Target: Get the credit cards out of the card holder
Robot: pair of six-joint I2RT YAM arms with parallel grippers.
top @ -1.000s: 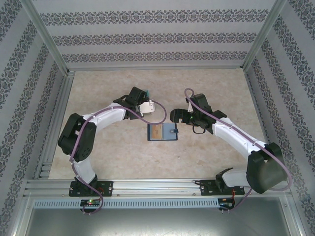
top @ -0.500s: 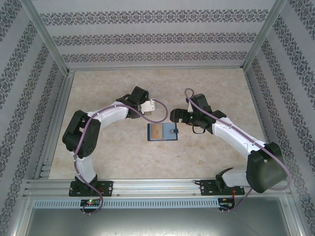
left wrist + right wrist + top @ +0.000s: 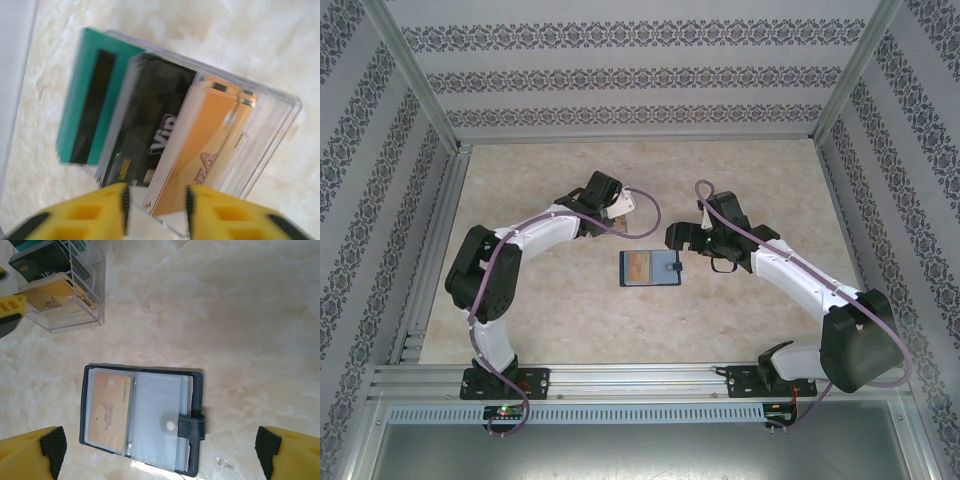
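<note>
Lying open flat, card holder [image 3: 650,268], tab [image 3: 678,268] pointing right

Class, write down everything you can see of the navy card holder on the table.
The card holder is a navy wallet lying open and flat on the pale marbled table. Its clear grey sleeves face up, and one holds an orange card. A snap tab wraps over one edge. Only the table touches it.

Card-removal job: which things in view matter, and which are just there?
Job: card holder, lying open; orange card in one of its sleeves; clear box; cards inside that box.
Just there: patterned walls; aluminium frame.
</note>
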